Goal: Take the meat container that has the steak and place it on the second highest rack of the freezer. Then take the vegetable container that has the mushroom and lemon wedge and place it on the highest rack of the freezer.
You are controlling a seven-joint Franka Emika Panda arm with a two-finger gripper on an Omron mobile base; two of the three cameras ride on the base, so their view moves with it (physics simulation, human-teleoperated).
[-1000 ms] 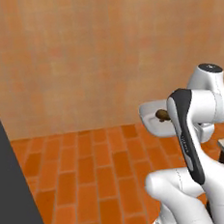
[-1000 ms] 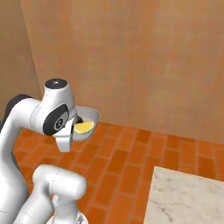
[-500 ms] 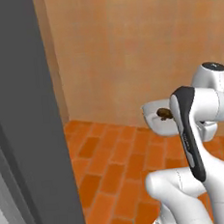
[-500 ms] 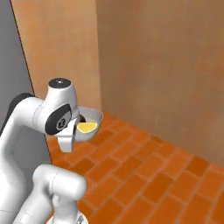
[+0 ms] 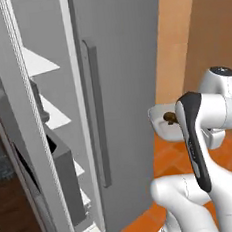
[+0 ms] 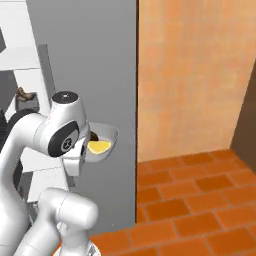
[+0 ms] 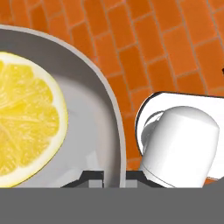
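My gripper (image 7: 113,176) is shut on the rim of the grey vegetable container (image 7: 104,97), which holds the lemon wedge (image 7: 24,120). The container (image 5: 160,120) hangs level in front of my arm, with the mushroom (image 5: 169,118) inside it. From the other side the container (image 6: 106,142) and lemon wedge (image 6: 99,147) show beside the grey freezer (image 6: 95,65). The freezer (image 5: 124,77) stands open at its left, showing the highest rack (image 5: 36,63) and the second highest rack (image 5: 55,113). The meat container with the steak (image 6: 24,94) sits on a white shelf.
A long vertical handle (image 5: 97,115) runs down the closed grey door. The open door with its grey bins (image 5: 64,178) stands at the left. Orange brick floor (image 6: 200,200) and an orange wall (image 6: 190,75) lie to the right, beside a dark wood panel (image 6: 248,110).
The whole picture has swung from bare wall and floor onto the freezer, so the base has turned. The container stays in my grip, unchanged against the arm.
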